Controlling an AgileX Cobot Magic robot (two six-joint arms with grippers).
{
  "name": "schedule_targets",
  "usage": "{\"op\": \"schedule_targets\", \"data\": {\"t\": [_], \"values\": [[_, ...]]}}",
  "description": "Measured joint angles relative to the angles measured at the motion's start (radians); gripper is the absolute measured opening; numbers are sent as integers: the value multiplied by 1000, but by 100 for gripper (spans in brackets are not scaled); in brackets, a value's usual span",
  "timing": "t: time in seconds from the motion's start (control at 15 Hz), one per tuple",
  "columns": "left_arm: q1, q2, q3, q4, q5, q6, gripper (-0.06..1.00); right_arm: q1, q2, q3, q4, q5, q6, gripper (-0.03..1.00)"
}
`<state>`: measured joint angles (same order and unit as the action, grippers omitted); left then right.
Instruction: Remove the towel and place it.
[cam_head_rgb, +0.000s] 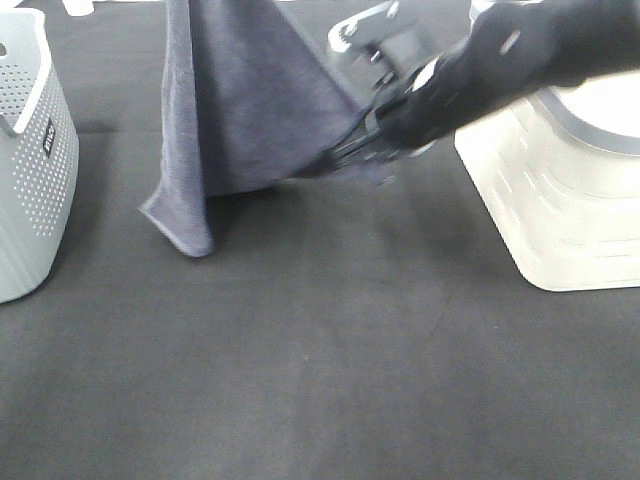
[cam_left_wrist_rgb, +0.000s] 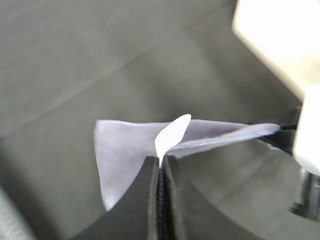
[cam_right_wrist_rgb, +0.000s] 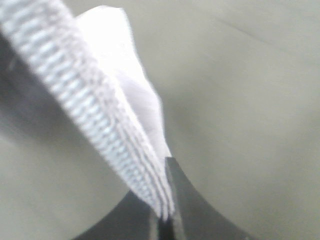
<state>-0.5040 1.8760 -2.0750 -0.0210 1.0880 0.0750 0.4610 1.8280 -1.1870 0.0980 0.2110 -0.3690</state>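
Note:
The greyish-blue towel (cam_head_rgb: 250, 100) hangs in the air over the black table, its top edge running out of the exterior view and one low corner (cam_head_rgb: 190, 235) drooping to the tabletop. My right gripper (cam_head_rgb: 345, 155) is shut on the towel's lower right corner and pulls it sideways. In the right wrist view the stitched towel edge (cam_right_wrist_rgb: 100, 125) is pinched in the shut right gripper (cam_right_wrist_rgb: 165, 215). My left gripper (cam_left_wrist_rgb: 161, 160) is shut on the towel (cam_left_wrist_rgb: 125, 150) right at its white tag (cam_left_wrist_rgb: 172, 132). In the exterior view the left gripper is out of frame above.
A grey perforated basket (cam_head_rgb: 30, 150) stands at the left edge of the black table (cam_head_rgb: 320, 380). A cream-white slotted basket (cam_head_rgb: 560, 200) stands at the right, under the right arm, and shows as a pale corner (cam_left_wrist_rgb: 280, 35) in the left wrist view.

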Motion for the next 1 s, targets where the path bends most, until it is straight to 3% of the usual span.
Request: {"op": "schedule_targets", "data": {"t": [0.2,0.4,0.47,0.6,0.87,1.0], "values": [[32,0,0,-59,-117,4,0,-15,-47,-132,-181,241,-120,2],[42,0,0,-60,-209,1,0,-15,-48,-235,-292,359,-322,2],[51,0,0,-60,-253,-1,0,-15,-48,-290,-371,369,-435,2],[81,0,35,-63,-322,-42,0,-15,-47,-340,-461,355,-476,2],[154,0,134,-90,-489,-75,0,-35,-1,-418,-555,247,-471,2],[179,4,166,-105,-585,-75,0,-68,47,-476,-563,182,-407,2]]}}
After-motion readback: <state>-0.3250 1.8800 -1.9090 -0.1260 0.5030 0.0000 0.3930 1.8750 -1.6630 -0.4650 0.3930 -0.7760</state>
